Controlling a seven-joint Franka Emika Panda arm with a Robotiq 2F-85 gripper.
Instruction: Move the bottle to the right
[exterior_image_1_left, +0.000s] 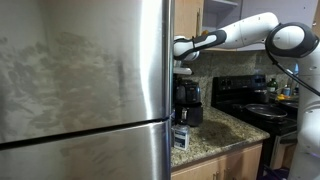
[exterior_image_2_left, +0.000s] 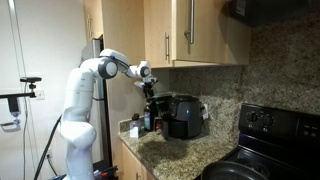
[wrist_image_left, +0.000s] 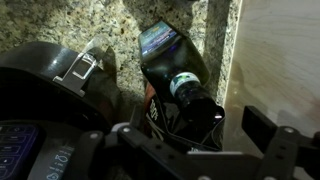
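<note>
A tall, dark, nearly black bottle (wrist_image_left: 188, 95) stands upright on a speckled granite counter (wrist_image_left: 110, 25), just beside the boxy black air fryer (wrist_image_left: 40, 90). In the wrist view, looking straight down, the bottle's black round cap shows near the centre, with the air fryer's rounded body off to the picture's left. In an exterior view the bottle (exterior_image_2_left: 150, 118) stands on the side of the air fryer (exterior_image_2_left: 183, 115) nearer the robot's base, about as tall as it but much narrower.

The gripper (wrist_image_left: 195, 135) hangs above the bottle, higher than the air fryer's top. Its two fingers (wrist_image_left: 125, 140) are spread wide, one on each side of the bottle as seen from above. Nothing is held.

Beyond the cap in the wrist view, the bottle's own dark body shows, with a bluish label (wrist_image_left: 160, 42). A pale wooden panel (wrist_image_left: 285, 60) rises on the far side of the bottle from the air fryer.

In both exterior views a black stove (exterior_image_2_left: 270, 135) sits well apart from the air fryer, and wooden cabinets (exterior_image_2_left: 195, 30) hang above it. A large steel refrigerator (exterior_image_1_left: 85, 90) fills the foreground in front of the air fryer.
</note>
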